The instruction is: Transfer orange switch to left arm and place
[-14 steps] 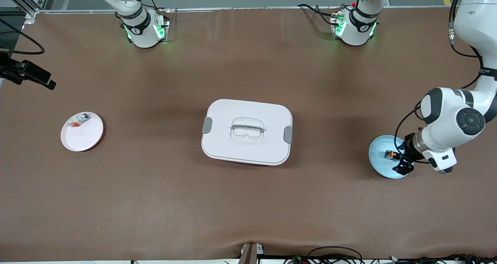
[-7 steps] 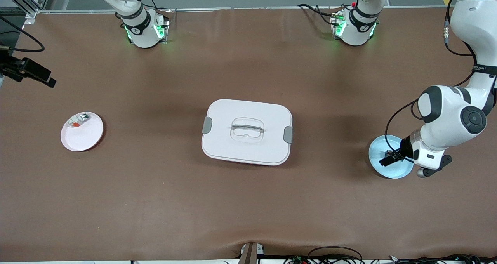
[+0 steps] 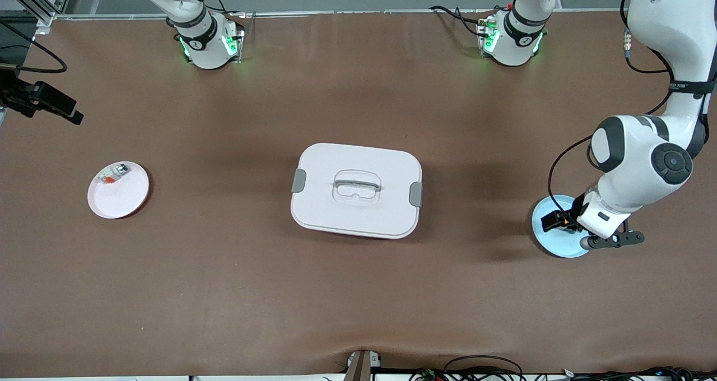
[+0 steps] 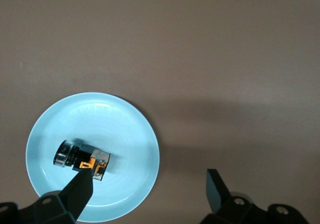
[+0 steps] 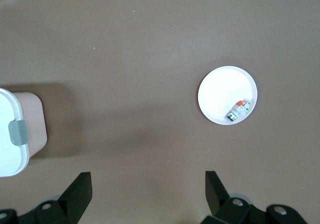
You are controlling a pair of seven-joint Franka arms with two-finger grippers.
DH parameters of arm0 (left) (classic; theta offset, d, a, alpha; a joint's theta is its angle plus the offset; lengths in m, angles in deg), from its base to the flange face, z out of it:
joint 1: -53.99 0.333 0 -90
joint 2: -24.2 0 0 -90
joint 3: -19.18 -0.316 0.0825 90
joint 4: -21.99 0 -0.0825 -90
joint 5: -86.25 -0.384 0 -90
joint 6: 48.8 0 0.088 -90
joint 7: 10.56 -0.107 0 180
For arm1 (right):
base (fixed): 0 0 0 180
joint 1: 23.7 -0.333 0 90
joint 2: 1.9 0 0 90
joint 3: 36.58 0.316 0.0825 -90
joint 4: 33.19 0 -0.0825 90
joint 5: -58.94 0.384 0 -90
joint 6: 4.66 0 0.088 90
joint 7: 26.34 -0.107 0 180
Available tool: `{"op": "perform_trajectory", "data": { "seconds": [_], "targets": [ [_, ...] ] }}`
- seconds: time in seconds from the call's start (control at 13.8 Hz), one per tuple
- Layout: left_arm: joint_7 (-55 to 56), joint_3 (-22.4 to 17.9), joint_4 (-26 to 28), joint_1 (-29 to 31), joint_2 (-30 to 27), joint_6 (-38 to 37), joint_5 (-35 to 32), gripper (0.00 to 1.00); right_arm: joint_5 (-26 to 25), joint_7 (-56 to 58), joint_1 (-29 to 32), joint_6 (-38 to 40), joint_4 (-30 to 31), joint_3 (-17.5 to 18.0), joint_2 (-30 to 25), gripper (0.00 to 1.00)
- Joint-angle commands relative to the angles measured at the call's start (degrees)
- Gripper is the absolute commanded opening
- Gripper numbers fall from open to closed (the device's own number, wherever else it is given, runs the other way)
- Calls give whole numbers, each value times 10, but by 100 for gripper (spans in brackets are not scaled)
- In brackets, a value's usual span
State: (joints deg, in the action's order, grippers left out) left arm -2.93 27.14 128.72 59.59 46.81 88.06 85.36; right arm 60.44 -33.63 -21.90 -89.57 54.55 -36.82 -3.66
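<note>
The orange switch [image 4: 82,160] lies on its side in the pale blue plate [image 4: 115,129] at the left arm's end of the table. My left gripper [image 4: 148,191] is open and well above that plate's rim. One finger [image 4: 80,194] is over the switch's edge and the other is over bare table. In the front view the left gripper [image 3: 562,223] mostly hides the switch on the blue plate [image 3: 552,245]. The white box [image 3: 356,190] stands mid-table. My right gripper [image 5: 147,189] is open, empty and high over the table near the pink plate.
A pink plate [image 3: 120,199] at the right arm's end holds a small silver-white part with a red bit [image 3: 112,175]. Both show in the right wrist view, the plate [image 5: 220,91] and the part [image 5: 238,109]. The box's corner [image 5: 7,134] shows there too.
The left wrist has turned, and its gripper has shifted across the blue plate toward the box. The switch still lies on the plate. The right arm has barely moved.
</note>
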Motion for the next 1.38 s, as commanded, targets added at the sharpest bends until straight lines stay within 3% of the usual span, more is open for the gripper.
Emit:
{"op": "perform_trajectory", "data": {
  "seconds": [0.0,0.14,0.43,1.01,1.3],
  "targets": [
    [-39,-11,19,-7,-46,-6,12,100,-5,20,7,-13,26,-1,-24,100],
    [-59,-10,17,-1,-70,-19,12,100,-5,20,6,-21,40,-1,-34,100],
    [-57,-9,-41,7,-106,-146,7,100,-5,20,5,-26,51,-1,-41,100],
    [-51,-3,-45,12,-207,-232,8,100,-14,57,7,-32,48,-1,-39,100],
    [-53,-3,-95,11,-202,-301,13,100,-15,60,7,-39,48,0,-39,100]
  ]
}}
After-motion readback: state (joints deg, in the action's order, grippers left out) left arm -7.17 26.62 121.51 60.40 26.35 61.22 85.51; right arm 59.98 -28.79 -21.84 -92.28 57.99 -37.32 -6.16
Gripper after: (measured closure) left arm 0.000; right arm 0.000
